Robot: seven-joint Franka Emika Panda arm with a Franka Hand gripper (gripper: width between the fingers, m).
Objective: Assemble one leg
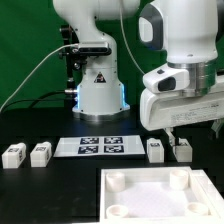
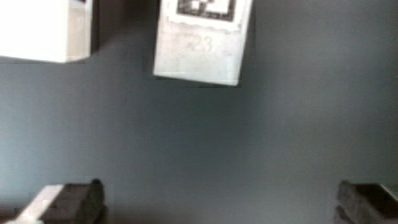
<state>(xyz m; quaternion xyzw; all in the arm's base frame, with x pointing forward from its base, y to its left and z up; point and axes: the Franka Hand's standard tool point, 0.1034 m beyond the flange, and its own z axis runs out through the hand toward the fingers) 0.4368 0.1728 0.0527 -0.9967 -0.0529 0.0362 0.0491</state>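
Note:
Several small white legs with black-and-white tags lie on the black table. Two are at the exterior view's left point(image 1: 14, 154) point(image 1: 40, 153) and two at its right point(image 1: 155, 150) point(image 1: 181, 150). My gripper point(image 1: 175, 132) hangs just above the right pair. In the wrist view my gripper point(image 2: 217, 205) is open and empty, its dark fingertips point(image 2: 64, 204) wide apart. Ahead of them lie one tagged leg point(image 2: 199, 45) and the corner of a second point(image 2: 47, 32), both apart from the fingers.
The large white square board point(image 1: 150, 183) with round corner sockets lies at the front right. The marker board point(image 1: 100, 147) lies in the middle of the table. The arm's white base point(image 1: 98, 88) stands behind it.

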